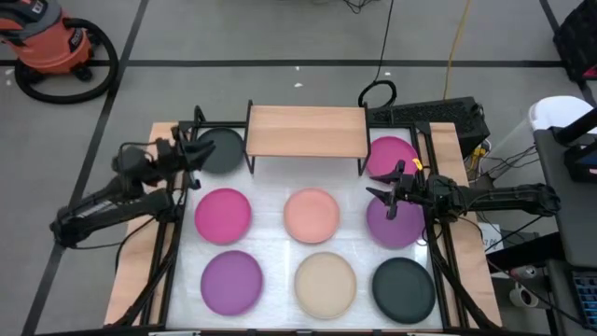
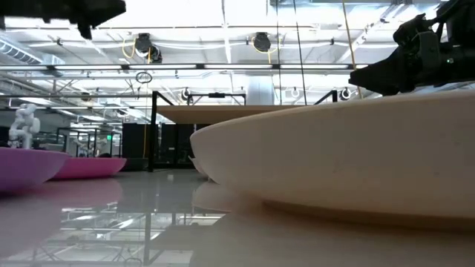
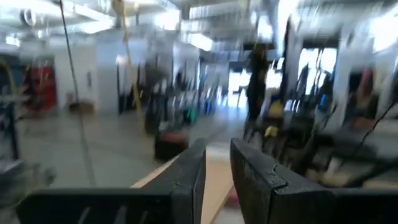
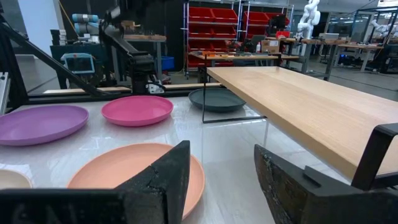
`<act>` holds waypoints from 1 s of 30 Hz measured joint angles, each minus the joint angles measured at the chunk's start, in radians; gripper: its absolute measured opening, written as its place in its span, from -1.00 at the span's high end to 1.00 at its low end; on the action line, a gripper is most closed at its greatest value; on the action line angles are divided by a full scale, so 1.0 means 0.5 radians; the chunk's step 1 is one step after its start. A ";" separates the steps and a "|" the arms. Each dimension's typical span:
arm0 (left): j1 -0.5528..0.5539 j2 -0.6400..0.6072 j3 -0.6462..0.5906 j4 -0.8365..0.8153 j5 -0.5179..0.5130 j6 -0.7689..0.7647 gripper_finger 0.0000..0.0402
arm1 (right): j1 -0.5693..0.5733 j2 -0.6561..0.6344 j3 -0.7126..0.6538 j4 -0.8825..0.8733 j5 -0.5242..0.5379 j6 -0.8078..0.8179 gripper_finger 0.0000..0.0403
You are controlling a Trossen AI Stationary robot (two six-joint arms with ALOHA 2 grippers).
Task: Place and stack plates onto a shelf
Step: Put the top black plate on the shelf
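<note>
The shelf (image 1: 306, 131) stands at the table's far middle on black legs, its wooden top bare; it also shows in the right wrist view (image 4: 305, 109). Eight plates lie flat on the white table: dark grey (image 1: 219, 149) and hot pink (image 1: 392, 154) beside the shelf, hot pink (image 1: 224, 213), salmon (image 1: 311, 215) and purple (image 1: 396, 222) in the middle row, and purple (image 1: 232, 280), beige (image 1: 326, 283) and dark grey (image 1: 404, 287) in the near row. My left gripper (image 1: 193, 163) hovers by the far dark grey plate, narrowly open and empty (image 3: 217, 177). My right gripper (image 1: 386, 194) is open and empty above the middle purple plate's far-left rim (image 4: 217, 186).
A black frame (image 1: 438, 233) runs along the table's left and right sides under the arms. A power strip and cables (image 1: 438, 117) lie behind the shelf's right end. There is free table between the shelf's legs and the middle row (image 4: 230, 134).
</note>
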 joint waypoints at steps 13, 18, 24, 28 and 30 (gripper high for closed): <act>-0.002 1.083 0.783 -1.346 -0.696 0.322 0.61 | 0.000 0.000 0.000 0.000 0.000 0.000 0.21; 0.027 1.348 0.812 -1.628 -0.865 0.256 0.61 | 0.000 -0.001 0.000 0.000 0.000 0.001 0.21; 0.053 1.437 0.636 -1.439 -0.882 0.272 0.61 | 0.000 -0.001 0.000 0.000 0.000 0.000 0.21; 0.092 1.425 0.472 -1.343 -0.810 0.278 0.60 | 0.000 -0.001 0.000 0.000 0.000 0.000 0.21; 0.131 1.426 0.394 -1.304 -0.730 0.278 0.57 | 0.000 0.000 0.000 0.000 0.000 0.000 0.21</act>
